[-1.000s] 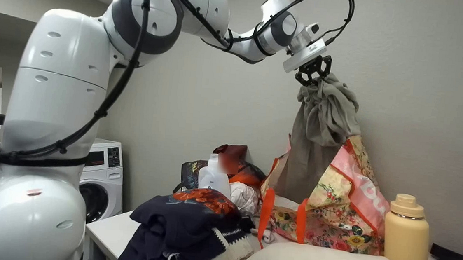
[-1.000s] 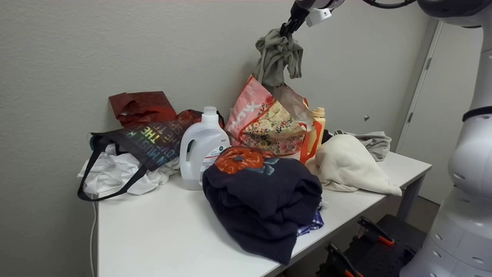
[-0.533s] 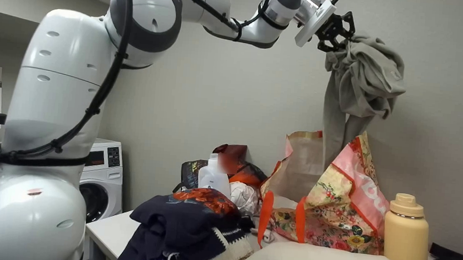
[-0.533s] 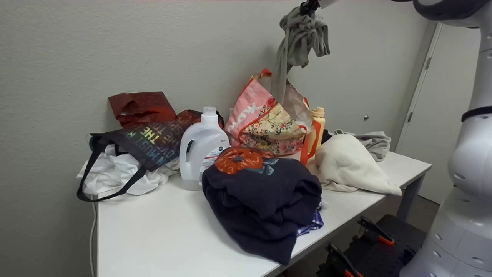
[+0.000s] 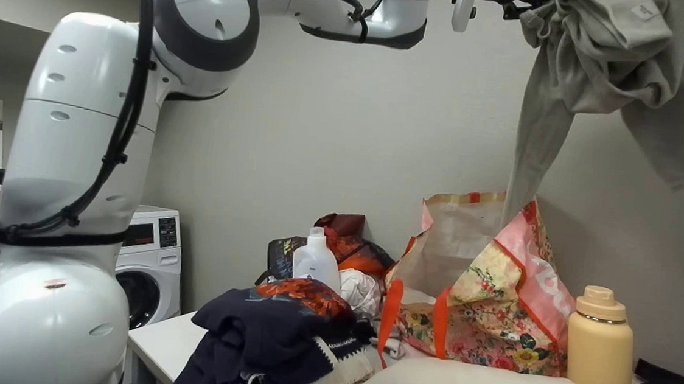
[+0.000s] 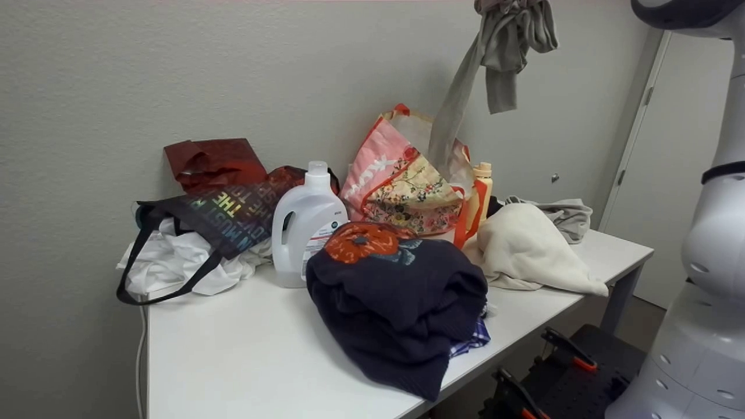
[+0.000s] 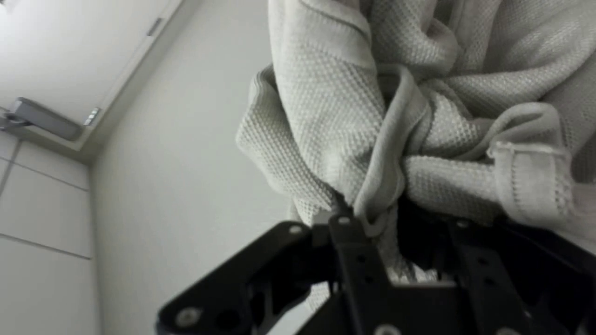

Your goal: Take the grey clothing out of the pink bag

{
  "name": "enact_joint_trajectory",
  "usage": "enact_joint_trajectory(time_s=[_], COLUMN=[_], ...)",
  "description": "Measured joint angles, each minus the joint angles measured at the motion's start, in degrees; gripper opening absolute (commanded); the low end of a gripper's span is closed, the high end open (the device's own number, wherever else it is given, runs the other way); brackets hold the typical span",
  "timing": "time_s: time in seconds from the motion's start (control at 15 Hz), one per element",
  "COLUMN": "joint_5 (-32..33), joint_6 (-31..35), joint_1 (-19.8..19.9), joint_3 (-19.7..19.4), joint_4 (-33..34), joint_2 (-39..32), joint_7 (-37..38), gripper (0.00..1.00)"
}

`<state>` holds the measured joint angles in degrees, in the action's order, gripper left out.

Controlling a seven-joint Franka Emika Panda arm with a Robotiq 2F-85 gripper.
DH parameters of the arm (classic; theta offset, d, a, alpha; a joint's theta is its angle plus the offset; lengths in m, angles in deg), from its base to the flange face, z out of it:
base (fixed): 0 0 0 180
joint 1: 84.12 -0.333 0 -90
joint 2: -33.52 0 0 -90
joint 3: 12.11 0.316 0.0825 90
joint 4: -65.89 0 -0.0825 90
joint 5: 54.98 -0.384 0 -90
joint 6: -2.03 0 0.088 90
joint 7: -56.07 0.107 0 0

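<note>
Up in front of the wall (image 5: 335, 124), the claw (image 7: 399, 228) is closed on a bunched fold of the grey knit garment (image 5: 609, 60), and most of it hangs in the air, high over the pink floral tote bag (image 5: 496, 289). It isn't free yet, as far as I can see: one long, narrow end trails down into the tote's gaping mouth, and the tip goes out of sight behind the front panel, so how much is left inside I can't say. That tail is what I'd worry about. If it hooks the rim, a sideways pull could drag the thin, crinkly tote along or tip it, since it looks light. The cream water bottle (image 5: 599, 359) stands just beside it on the worktop (image 6: 233, 349) and would probably be the first thing knocked over. More height before any swing away seems the safer choice to me. The grip makes me a little uneasy too: it looks as if only a few soft layers are pinched, the rest is slack, and its weight or a snag could draw the fold out, dropping everything back into the bag or onto the navy knitwear (image 6: 396, 291) nearby.
</note>
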<state>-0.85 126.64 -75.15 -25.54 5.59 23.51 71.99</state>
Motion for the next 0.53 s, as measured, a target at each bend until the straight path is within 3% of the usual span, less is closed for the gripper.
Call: enact_joint_trajectory(time_s=[0.33, 0.4, 0.53], joint_5=[19.2, 21.8, 22.5], joint_6=[-10.2, -12.0, -12.3], joint_1=[-2.1, -2.5, -3.0], joint_3=[-0.7, -0.7, -0.5], joint_4=[-1.3, -2.3, -5.9], joint_2=[2.4, 3.1, 4.7], joint_7=[12.0, 13.0, 13.1], gripper=[0.05, 0.19, 0.19])
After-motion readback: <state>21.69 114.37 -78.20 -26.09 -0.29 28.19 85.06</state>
